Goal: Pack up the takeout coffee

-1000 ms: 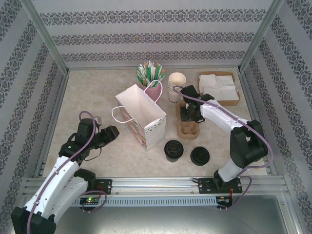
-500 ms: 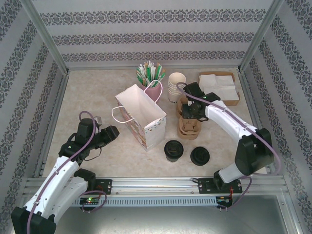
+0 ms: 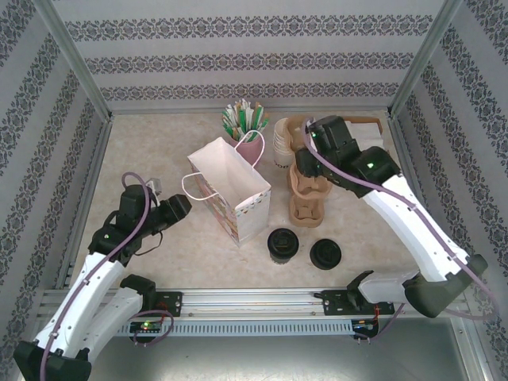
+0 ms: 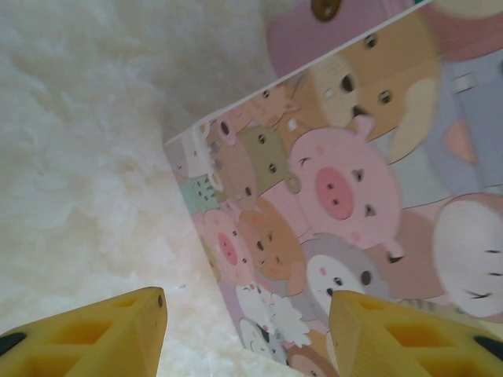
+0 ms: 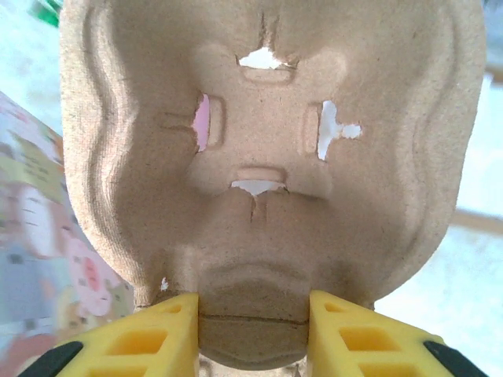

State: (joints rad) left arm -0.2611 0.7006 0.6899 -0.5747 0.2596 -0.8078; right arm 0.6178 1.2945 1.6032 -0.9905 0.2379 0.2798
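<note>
Pinching carrier (image 5: 259,157) middle, right end effector (image 5: 253,318)

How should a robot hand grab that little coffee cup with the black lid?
Probably from straight above, pinching the paper wall just under the lid. The takeout coffee stands upright, lid up; the gift bag sits close on its left and a loose black lid on its right, so fingers set front and back would fit best.
</note>
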